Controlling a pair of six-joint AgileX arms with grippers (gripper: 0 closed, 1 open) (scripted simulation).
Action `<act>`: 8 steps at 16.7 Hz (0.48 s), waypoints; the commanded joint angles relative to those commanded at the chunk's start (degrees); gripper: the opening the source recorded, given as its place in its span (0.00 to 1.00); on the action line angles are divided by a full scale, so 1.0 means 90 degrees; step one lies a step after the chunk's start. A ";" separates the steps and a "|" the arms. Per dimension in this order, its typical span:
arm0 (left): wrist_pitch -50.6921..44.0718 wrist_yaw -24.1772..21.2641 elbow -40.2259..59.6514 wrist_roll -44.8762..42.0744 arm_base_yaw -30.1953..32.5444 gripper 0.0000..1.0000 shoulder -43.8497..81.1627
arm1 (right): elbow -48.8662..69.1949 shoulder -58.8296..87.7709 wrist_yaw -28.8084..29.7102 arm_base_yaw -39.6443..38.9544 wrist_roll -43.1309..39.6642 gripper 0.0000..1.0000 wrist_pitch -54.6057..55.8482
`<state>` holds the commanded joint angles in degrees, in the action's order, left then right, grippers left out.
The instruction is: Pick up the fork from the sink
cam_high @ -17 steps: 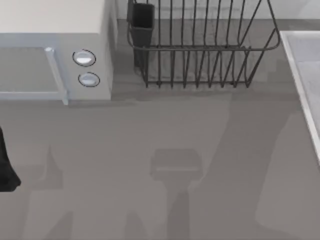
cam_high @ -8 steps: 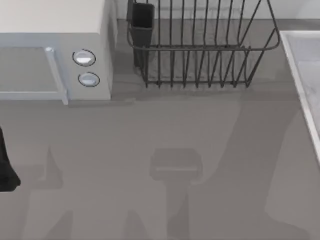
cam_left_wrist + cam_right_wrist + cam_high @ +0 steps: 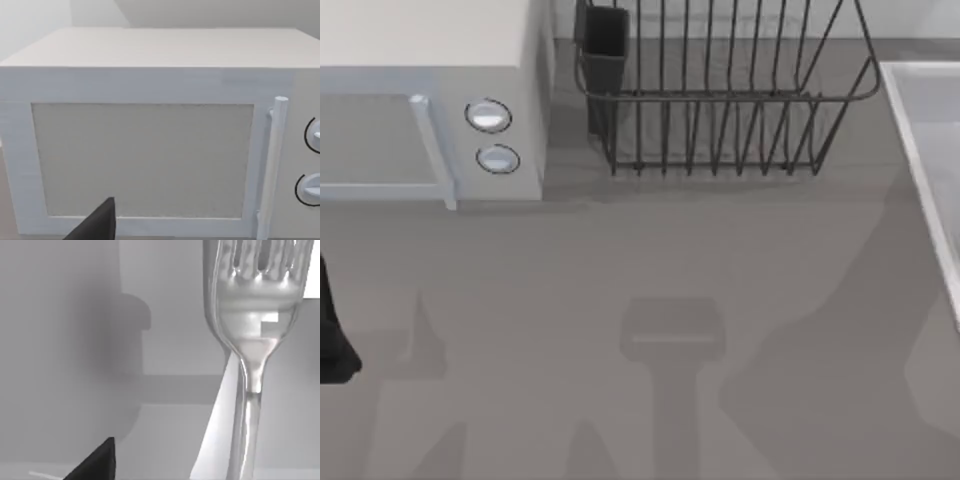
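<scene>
The fork (image 3: 252, 305) looms close in the right wrist view: shiny silver, tines up, its narrow handle running down out of the picture. Behind it lies the pale sink (image 3: 60, 340), with an arm's shadow across it. One dark fingertip (image 3: 102, 460) of my right gripper shows off to the side, apart from the fork, with nothing between the fingers. From above, the sink's light rim (image 3: 918, 160) runs along the table's right edge. My left arm (image 3: 330, 340) is parked at the left edge, and its dark fingertip (image 3: 102, 222) faces the microwave.
A white microwave (image 3: 430, 90) with two round knobs stands at the back left. A dark wire dish rack (image 3: 720, 100) with a black cup (image 3: 605, 40) sits at the back middle. Grey tabletop (image 3: 640, 260) stretches in front of them.
The right arm's shadow on the table has slid to the right, toward the sink. The left arm, microwave and rack have not moved.
</scene>
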<state>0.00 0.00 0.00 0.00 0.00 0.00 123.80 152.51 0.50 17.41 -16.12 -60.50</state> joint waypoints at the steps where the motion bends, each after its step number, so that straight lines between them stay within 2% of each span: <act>1: 0.0000 0.0000 0.0000 0.0000 0.0000 1.00 0.0000 | -0.0186 0.0104 0.0001 0.0003 0.0001 1.00 0.0293; 4: 0.0000 0.0000 0.0000 0.0000 0.0000 1.00 0.0000 | -0.0549 0.0315 0.0004 0.0011 0.0002 1.00 0.0787; 8: 0.0000 0.0000 0.0000 0.0000 0.0000 1.00 0.0000 | -0.0574 0.0330 0.0004 0.0011 0.0002 1.00 0.0817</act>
<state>0.00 0.00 0.00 0.00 0.00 0.00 118.63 155.47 0.53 17.51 -16.10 -53.15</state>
